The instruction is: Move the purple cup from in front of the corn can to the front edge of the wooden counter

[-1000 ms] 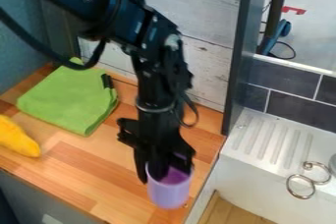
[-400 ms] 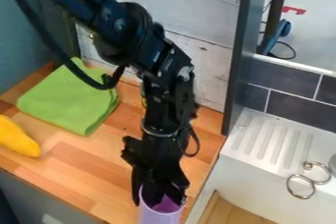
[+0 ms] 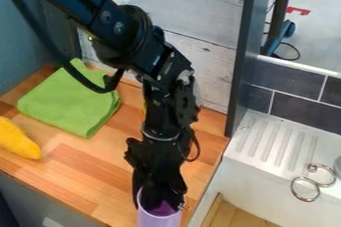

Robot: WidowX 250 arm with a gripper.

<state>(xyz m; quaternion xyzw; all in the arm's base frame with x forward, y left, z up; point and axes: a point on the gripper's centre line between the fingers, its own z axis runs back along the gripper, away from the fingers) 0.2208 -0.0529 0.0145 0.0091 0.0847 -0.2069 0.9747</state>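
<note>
While you have the cup (image 3: 158,220) upright at the view's bottom edge, your gripper (image 3: 158,204) is closed on its rim, exact gap indeterminable; the cloth (image 3: 70,101) lies well apart on the counter (image 3: 86,171).

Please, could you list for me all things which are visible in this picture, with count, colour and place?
Tapered plastic-looking object: 1, yellow, left edge
Folded fabric cloth: 1, green, counter's back left
Cylindrical cup: 1, light purple, bottom centre, in the jaws
Wooden counter: 1, brown, left and centre
Ribbed sink unit: 1, white, right
Metal rings: 2, silver, sink's front
Plank wall: 1, whitish, behind
Rectangular tiles: several, dark grey, above sink
Small flat object: 1, red, upper right
Jointed robot arm: 1, black, from upper left
Two-finger gripper: 1, black, at cup's rim
</note>
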